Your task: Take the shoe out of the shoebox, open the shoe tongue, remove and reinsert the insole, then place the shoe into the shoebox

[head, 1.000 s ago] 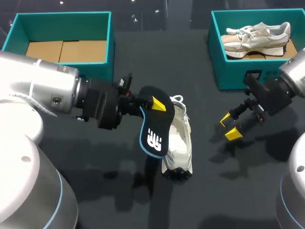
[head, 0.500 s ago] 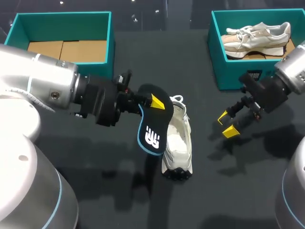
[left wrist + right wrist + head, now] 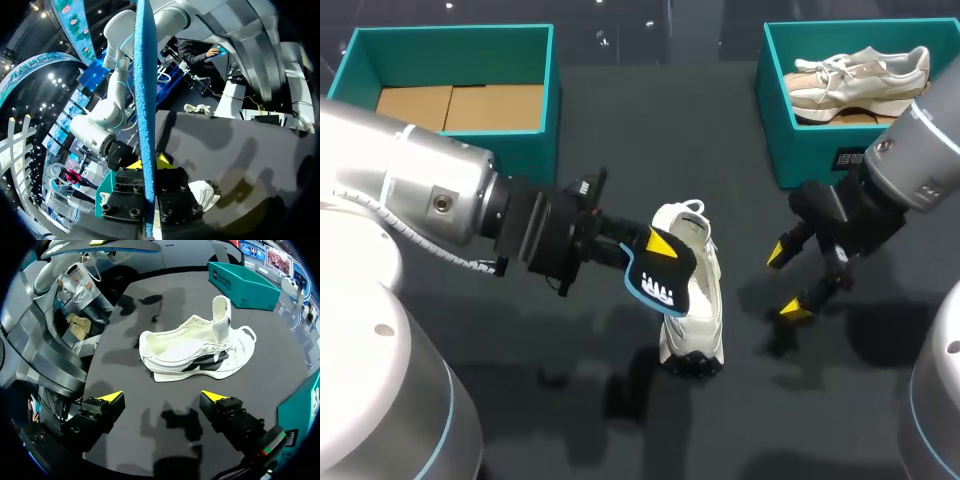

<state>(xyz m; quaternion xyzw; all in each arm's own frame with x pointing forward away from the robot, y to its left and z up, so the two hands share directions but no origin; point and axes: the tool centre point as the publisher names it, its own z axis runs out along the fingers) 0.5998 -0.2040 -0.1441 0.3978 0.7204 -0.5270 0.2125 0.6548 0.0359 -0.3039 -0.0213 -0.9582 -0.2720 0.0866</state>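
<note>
A white shoe (image 3: pixel 695 295) lies on the dark table with its tongue (image 3: pixel 220 315) pulled up and its inside bare. My left gripper (image 3: pixel 658 250) is shut on the black, blue-edged insole (image 3: pixel 662 278), which hangs tilted over the shoe's opening. In the left wrist view the insole (image 3: pixel 145 100) shows edge-on between the yellow fingertips (image 3: pixel 162 161), with the shoe (image 3: pixel 205 192) beneath. My right gripper (image 3: pixel 785 282) stands open to the right of the shoe, a short way off. From the right wrist view the shoe (image 3: pixel 195 352) lies ahead of that gripper (image 3: pixel 162 399), nothing between its fingers.
A teal shoebox (image 3: pixel 775 110) at the back right holds a second, beige and white shoe (image 3: pixel 860 75). Another teal box (image 3: pixel 550 90) at the back left shows only its cardboard bottom. The left gripper is high over the table, the right one lower.
My left gripper moved right and tipped the insole down toward the shoe's opening. The right gripper shifted left toward the shoe and turned, its fingers now one above the other.
</note>
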